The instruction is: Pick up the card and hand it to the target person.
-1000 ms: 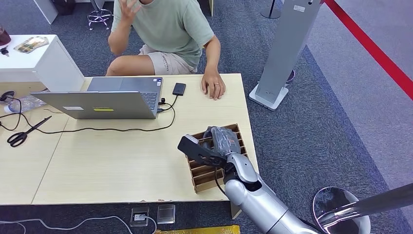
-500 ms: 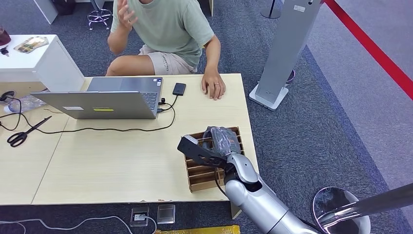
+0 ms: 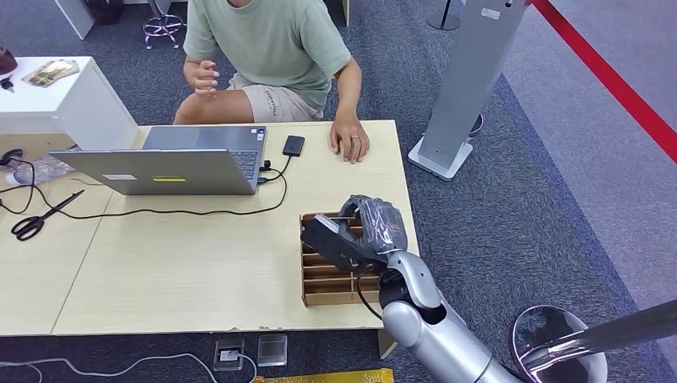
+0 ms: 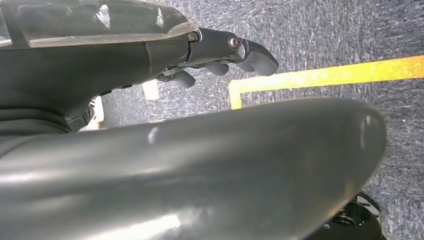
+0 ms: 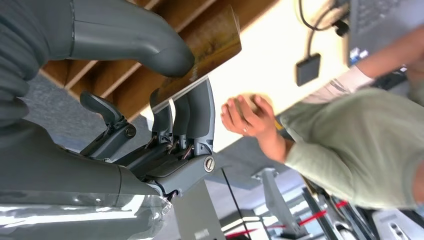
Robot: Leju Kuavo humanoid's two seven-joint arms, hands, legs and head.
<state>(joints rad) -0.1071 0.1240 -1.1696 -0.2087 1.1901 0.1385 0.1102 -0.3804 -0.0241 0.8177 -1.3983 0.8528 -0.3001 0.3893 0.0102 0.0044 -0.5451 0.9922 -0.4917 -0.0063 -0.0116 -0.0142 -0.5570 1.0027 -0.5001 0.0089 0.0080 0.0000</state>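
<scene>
Card (image 5: 207,47) sits pinched in the right hand (image 3: 361,233), thumb on one face and dark fingers (image 5: 192,112) on the other, as the right wrist view shows plainly. It is lifted clear of the rack (image 3: 323,279), which lies just under and behind the hand on the table (image 3: 199,263).

Since a second ago the hand has risen a little and swung away from the robot, toward the person (image 3: 279,48). The rack under it has also shifted: earlier it lay skewed on the table, now it sits squarer, probably nudged as the card came out. The person's raised hand (image 3: 203,80) has dropped from head height to chest height; their other hand (image 3: 350,144) rests on the table beyond the robot hand, with bare tabletop between.

I judge the pick done and the handover begun. The card now needs carrying forward past the rack to the resting hand ahead. The pinch covers only part of the card, so a quick swing could let it slip.

Left hand (image 4: 220,55) hangs over the carpet beside a yellow floor line (image 4: 325,77), holding nothing, its fingers loosely curled and apart. A laptop (image 3: 172,163) and small black box lie farther off, beyond the right hand and to its left.
</scene>
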